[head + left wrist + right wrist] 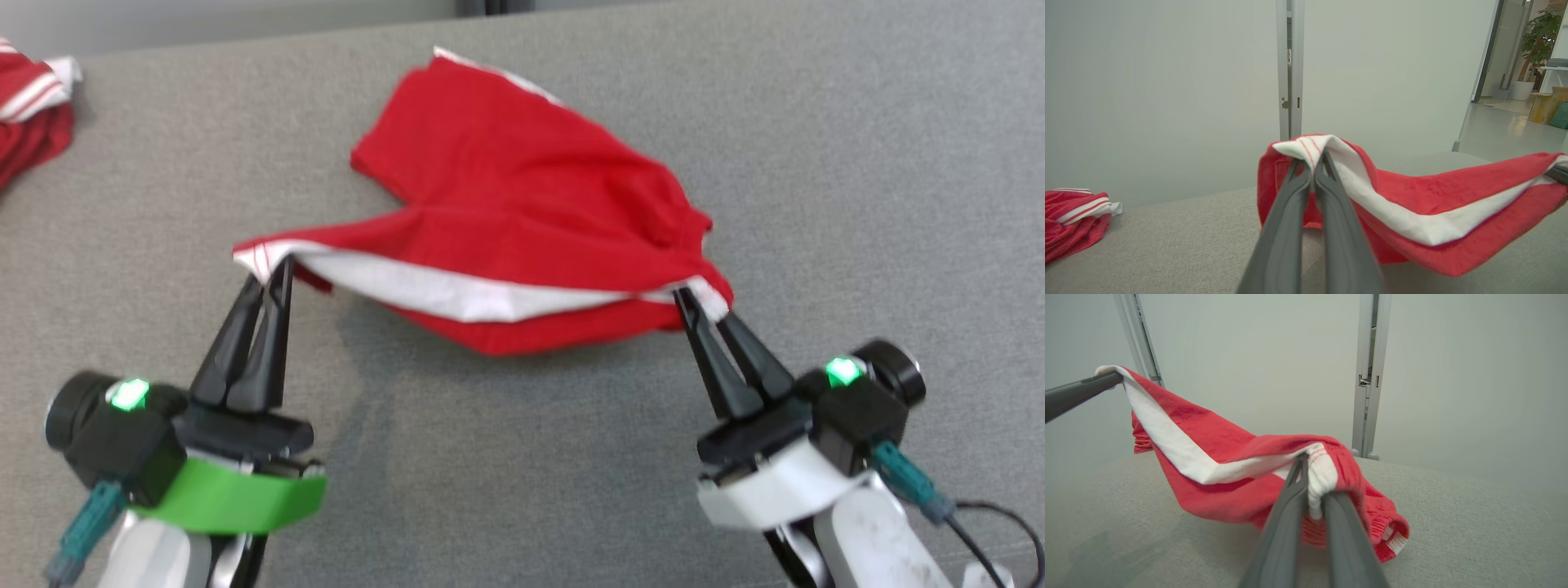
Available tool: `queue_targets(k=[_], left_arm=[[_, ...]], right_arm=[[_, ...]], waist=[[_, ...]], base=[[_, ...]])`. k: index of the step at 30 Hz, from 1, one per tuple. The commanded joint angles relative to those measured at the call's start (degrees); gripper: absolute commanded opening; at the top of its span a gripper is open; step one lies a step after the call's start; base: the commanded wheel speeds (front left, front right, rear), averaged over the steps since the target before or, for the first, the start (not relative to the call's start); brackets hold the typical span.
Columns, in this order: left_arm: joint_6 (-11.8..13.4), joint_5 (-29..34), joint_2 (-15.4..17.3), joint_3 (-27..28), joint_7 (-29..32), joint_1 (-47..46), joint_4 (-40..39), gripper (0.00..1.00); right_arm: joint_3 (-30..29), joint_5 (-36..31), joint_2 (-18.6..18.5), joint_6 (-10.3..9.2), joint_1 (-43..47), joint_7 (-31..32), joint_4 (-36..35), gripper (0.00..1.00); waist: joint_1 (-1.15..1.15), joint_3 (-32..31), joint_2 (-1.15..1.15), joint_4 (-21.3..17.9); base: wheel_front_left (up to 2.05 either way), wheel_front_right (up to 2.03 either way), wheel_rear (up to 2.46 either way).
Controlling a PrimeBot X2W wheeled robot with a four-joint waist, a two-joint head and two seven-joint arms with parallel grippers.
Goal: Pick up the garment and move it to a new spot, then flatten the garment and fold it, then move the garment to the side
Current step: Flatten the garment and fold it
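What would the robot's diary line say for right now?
left end effector: shut on garment | right end effector: shut on garment | garment: white edge stretched between them, rest on table

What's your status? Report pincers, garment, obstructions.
Both shut on garment: left pincer and right pincer at opposite ends of white band. Near edge lifted, far part on grey surface. Far left, second red garment, apart.

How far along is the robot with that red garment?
Done: garment gripped at its white edge. In hand: left gripper and right gripper, both shut on it, hold that edge raised above the grey surface, cloth sagging between. Left: setting it down, flattening, folding, moving aside.
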Motion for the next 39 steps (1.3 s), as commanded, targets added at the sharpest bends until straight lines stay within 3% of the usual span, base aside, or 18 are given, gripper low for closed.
queue_targets(k=[1,10,15,21,28,39], left_arm=[[0.04,0.63,0.12,0.50,-0.04,2.64,-1.28,0.00],[2.42,1.01,0.99,1.54,1.07,14.34,-9.39,0.00],[2.27,-0.95,1.33,0.98,3.88,15.48,-8.66,0.00],[1.00,-2.67,2.49,-0.71,6.65,9.42,-0.29,0.00],[-0.29,-3.85,3.31,-5.99,8.56,-4.59,12.38,0.00],[-0.47,-8.77,1.39,-15.06,11.89,-26.53,30.72,0.00]], right_arm=[[-0.23,0.28,0.01,-0.08,2.86,-0.26,-1.24,0.00],[0.58,-0.52,0.20,-0.08,14.36,-0.15,-7.19,0.00],[0.66,0.65,0.18,-0.08,15.76,1.07,-4.98,0.00],[0.51,4.20,0.19,-0.08,12.62,2.33,2.86,0.00],[-0.15,8.98,0.19,-0.08,6.49,1.04,10.04,0.00],[-1.12,15.12,0.20,-0.08,-1.66,-0.16,16.81,0.00]], waist=[[0.00,-6.41,0.00,0.90],[0.00,-9.49,0.00,0.43],[0.00,-9.16,0.00,0.02],[0.00,-6.66,0.00,-1.05],[0.00,-2.05,0.00,-3.00],[0.00,5.76,0.00,-6.25]], base=[[0.00,0.00,0.00],[0.00,0.00,0.00],[0.00,0.00,0.00],[0.00,0.00,0.00],[0.00,0.00,0.00],[0.00,0.00,0.00]])
